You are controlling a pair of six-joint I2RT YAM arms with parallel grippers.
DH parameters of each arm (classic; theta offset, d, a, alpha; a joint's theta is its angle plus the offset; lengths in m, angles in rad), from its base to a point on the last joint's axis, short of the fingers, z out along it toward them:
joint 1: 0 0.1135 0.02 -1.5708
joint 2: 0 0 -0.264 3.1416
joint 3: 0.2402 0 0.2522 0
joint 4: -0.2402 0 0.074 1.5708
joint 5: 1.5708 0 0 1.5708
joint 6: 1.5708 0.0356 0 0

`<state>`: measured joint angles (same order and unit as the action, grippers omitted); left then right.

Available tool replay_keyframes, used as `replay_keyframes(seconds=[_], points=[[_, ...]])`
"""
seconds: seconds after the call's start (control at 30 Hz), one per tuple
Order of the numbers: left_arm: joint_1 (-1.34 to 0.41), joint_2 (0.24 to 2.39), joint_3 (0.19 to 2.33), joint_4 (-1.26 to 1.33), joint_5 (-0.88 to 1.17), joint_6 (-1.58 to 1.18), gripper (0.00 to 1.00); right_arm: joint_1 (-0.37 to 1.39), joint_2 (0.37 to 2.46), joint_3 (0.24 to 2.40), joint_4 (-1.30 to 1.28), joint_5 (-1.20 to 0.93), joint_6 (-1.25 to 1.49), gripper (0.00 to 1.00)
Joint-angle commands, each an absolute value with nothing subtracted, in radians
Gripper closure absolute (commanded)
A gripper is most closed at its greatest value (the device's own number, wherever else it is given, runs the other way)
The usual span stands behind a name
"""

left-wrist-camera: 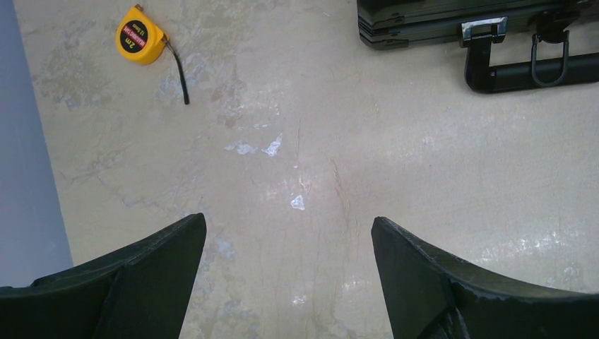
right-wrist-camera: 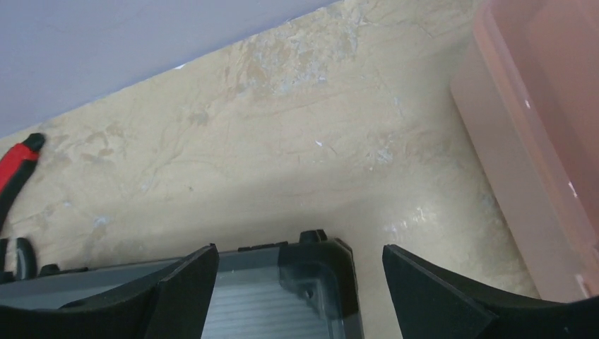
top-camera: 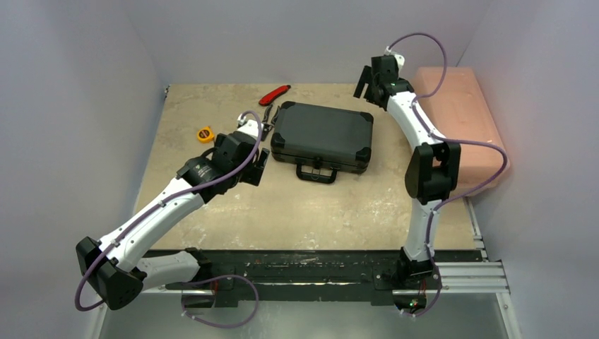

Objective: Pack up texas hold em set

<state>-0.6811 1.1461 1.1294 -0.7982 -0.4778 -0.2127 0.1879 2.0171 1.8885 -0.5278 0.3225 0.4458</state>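
The texas hold em set shows only as a black briefcase point(top-camera: 322, 134), lid shut, lying flat mid-table with its handle point(top-camera: 316, 171) toward the arms. My left gripper point(top-camera: 256, 168) hovers just left of the case's near left corner. It is open over bare table point(left-wrist-camera: 289, 222), with the briefcase point(left-wrist-camera: 424, 21) and handle point(left-wrist-camera: 523, 67) off to the upper right of the left wrist view. My right gripper point(top-camera: 366, 81) is raised over the case's far right corner. It is open point(right-wrist-camera: 300, 251), the corner point(right-wrist-camera: 318, 272) showing between its fingers without contact.
A yellow tape measure point(top-camera: 205, 133) point(left-wrist-camera: 141, 35) lies left of the case. A red utility knife lies behind its far left corner. A pink plastic box point(top-camera: 463, 120) point(right-wrist-camera: 537, 141) stands along the table's right edge, close to the right arm.
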Motion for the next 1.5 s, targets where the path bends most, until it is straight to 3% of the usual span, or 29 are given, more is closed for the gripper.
replay_keyframes(seconds=[0.0,0.27,0.8,1.47], points=[[-0.677,1.15,1.124,-0.76,-0.485,-0.192,0.13,0.18,2.106,2.028,-0.584,0.285,0.422,0.11],[-0.676,1.155,1.126,-0.764,-0.494,-0.189,0.13,0.172,2.267,2.18,-0.638,0.259,0.396,0.17],[-0.677,1.149,1.137,-0.779,-0.495,-0.194,0.14,0.174,2.182,1.909,-0.571,0.132,0.36,0.26],[-0.678,1.12,1.128,-0.782,-0.492,-0.198,0.15,0.207,1.997,1.617,-0.512,0.003,0.355,0.28]])
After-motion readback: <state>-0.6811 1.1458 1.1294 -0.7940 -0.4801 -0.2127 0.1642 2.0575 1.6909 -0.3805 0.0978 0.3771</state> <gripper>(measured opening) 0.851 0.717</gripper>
